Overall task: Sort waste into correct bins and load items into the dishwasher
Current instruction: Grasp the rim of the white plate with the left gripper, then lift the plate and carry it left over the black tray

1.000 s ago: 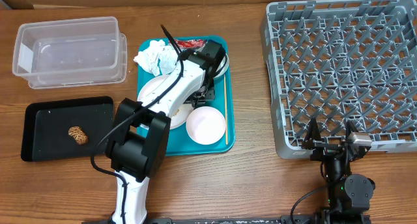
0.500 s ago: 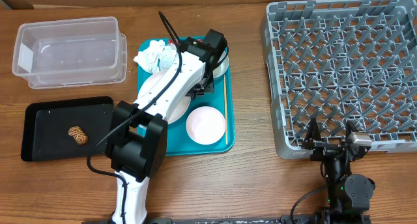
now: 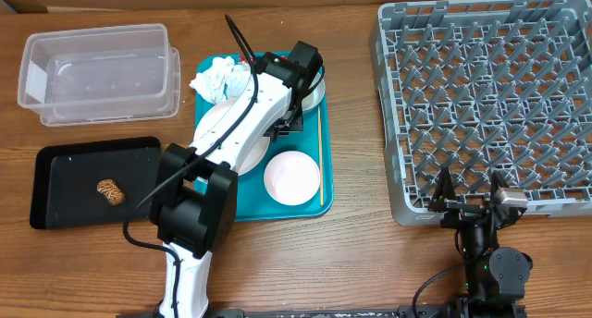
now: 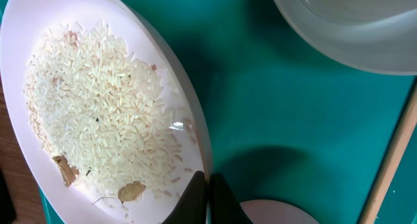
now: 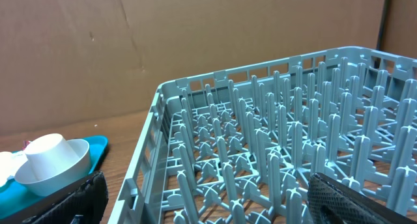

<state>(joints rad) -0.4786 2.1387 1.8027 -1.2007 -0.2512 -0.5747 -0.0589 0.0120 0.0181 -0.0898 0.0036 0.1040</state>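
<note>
On the teal tray (image 4: 293, 120), the left gripper (image 4: 208, 196) has its jaws together at the rim of the large plate (image 4: 16, 87), probably to tip its rice (image 4: 98, 113) out. Well right of the tray, the right gripper (image 3: 469, 196) idles by the dish rack (image 3: 481, 96), jaws apart.

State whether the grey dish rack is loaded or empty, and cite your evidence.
Empty. Overhead, nothing stands in the dish rack; the part seen in the right wrist view is bare too.
</note>
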